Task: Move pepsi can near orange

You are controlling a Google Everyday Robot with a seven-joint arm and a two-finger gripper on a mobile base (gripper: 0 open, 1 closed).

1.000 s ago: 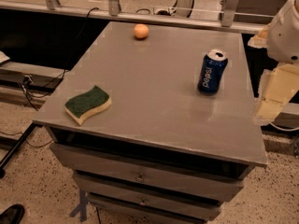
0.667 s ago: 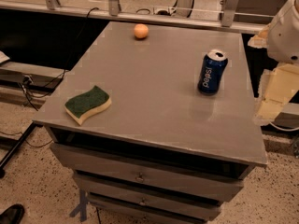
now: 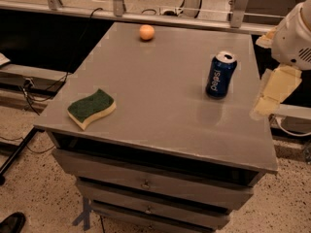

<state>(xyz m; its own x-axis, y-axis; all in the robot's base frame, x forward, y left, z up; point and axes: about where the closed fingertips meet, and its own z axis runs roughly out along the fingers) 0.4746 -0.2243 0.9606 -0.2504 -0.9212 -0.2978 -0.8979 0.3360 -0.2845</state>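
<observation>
Hand (image 3: 273,92) sits just off the right edge of the bench (image 3: 160,106), hanging below the white arm housing (image 3: 295,38). It's pale cream. I can't tell from this angle whether it's open or closed. It's near the can (image 3: 220,75) but apart from it, no contact.

Can stands upright on the right side of the bench, lettering facing me, silver top showing. I see a faint reflection of it on the surface just in front.

Orange (image 3: 146,32) is at the far edge of the bench, left of centre, well apart from the can. Can is nearer me and to the right of it.

Sponge (image 3: 91,108) lies flat near the front left corner, green side up, yellow underneath, well apart from both can and orange.

Bench is grey, with drawers (image 3: 146,184) stacked below the top. Speckled floor (image 3: 29,178) around it, cables (image 3: 24,89) on the left, and a dark shoe (image 3: 10,222) at the bottom left corner.
</observation>
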